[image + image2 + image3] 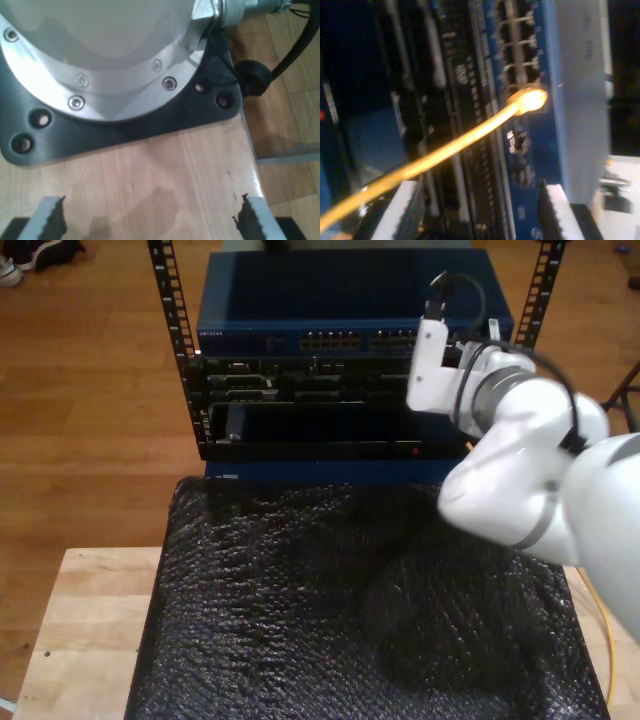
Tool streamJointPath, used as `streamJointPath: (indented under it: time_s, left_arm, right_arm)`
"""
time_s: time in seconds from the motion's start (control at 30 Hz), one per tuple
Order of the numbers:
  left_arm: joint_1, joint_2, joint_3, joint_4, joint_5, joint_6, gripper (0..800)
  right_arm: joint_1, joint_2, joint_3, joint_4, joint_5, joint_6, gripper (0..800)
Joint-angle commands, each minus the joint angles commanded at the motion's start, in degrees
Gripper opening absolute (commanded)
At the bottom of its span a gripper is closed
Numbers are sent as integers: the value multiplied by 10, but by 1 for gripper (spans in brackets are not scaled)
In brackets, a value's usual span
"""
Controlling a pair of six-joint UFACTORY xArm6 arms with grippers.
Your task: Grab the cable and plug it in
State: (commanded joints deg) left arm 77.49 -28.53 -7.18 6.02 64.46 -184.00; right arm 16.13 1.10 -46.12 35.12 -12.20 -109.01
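Serrated fingers [402, 210] of my second gripper [475, 212] spread, unloaded; thin yellow-orange network cable [445, 150] passes between them, plug at blue switch [570, 100] port. My first gripper [150, 220] spread over wood table [165, 175].

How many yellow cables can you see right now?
1. The cable runs to the blue switch, its plug at a port; the yellow strand at the exterior view's right edge is likely its slack.

A wooden plank floor [90, 390] is seen around the rack; it is warm brown. A pale wooden table [80, 630] is placed in front.
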Motion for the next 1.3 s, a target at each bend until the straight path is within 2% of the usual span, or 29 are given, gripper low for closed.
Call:
streamJointPath:
  time_s: [0.13,0.2,0.37,0.7,0.8,1.07,1.3]
  left_arm:
    - [0,0,0,0,-1,0,800]
    - [0,0,0,0,-1,0,800]
    - [0,0,0,0,-1,0,800]
    - [0,0,0,0,-1,0,800]
    - [0,0,0,0,-1,0,800]
    - [0,0,0,0,-1,0,800]
    - [0,0,0,0,-1,0,800]
  right_arm:
    - [-51,-30,-2,-40,110,-9,629]
    - [-76,-46,-1,-79,164,-9,659]
    - [-127,-63,-4,-188,288,-8,799]
    - [-246,-130,0,-324,450,-11,798]
    - [-295,-150,0,-360,516,-44,799]
    - [-436,-185,0,-362,680,-219,799]
    - [-565,-216,21,-364,782,-326,799]
